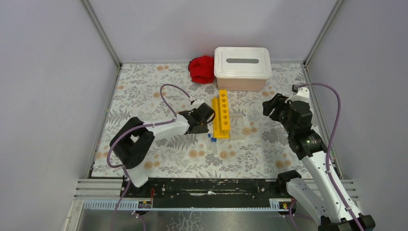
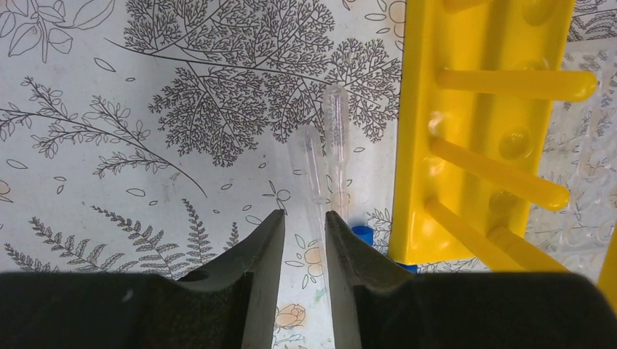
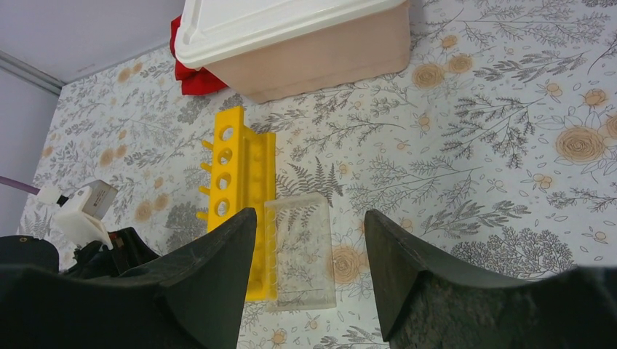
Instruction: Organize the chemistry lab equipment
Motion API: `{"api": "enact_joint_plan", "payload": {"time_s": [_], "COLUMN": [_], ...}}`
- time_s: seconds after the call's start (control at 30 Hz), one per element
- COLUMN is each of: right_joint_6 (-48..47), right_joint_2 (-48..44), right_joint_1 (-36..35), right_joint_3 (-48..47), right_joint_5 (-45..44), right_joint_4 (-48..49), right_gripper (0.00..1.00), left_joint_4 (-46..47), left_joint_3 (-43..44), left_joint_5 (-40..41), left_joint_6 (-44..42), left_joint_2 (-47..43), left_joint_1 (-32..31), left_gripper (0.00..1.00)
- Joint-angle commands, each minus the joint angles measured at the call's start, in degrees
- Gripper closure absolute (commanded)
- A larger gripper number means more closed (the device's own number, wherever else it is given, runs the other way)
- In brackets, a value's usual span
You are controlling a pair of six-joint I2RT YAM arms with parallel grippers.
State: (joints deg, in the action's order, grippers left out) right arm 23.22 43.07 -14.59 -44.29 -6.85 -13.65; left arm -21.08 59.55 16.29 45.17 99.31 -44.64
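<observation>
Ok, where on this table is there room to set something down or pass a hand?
Free: the bare table between the clear tray and the right gripper, and the front strip between the two arms. Crowded: left of the yellow rack, where the left gripper is at the tubes, and the back, with bin and red cloth.

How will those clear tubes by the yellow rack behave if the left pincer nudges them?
Round and smooth, the tubes will probably roll sideways. Thin clear walls suggest they're light and slippery in the left pincer. The yellow rack alongside may stop them.
</observation>
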Motion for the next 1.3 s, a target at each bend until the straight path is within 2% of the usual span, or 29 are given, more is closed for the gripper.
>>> {"api": "enact_joint_plan", "payload": {"time_s": [0.0,0.97,1.27], "right_joint_6": [0.27,-0.23,-0.53], "right_joint_2": [-1.32,-2.75,-3.09], "right_joint_1": [-0.53,-0.53,-0.53], "right_joint_3": [0.08,0.08,0.60], "right_joint_5": [-0.06,0.17,-0.06], "right_joint_4": [1.28,0.47,0.38], "right_gripper": [0.36,0.35,0.35], "left_joint_4": [-0.74,-0.76,-0.70], "left_joint_3": [1.92,2.61,1.50], "left_joint_5": [2.07,2.27,2.39], "left_joint_6": [1.05,1.85,2.70], "left_joint_2": [1.25,4.16,4.78], "left_joint_1": [-0.22,-0.26,-0.43], "left_gripper": [0.65,0.67,0.72]}}
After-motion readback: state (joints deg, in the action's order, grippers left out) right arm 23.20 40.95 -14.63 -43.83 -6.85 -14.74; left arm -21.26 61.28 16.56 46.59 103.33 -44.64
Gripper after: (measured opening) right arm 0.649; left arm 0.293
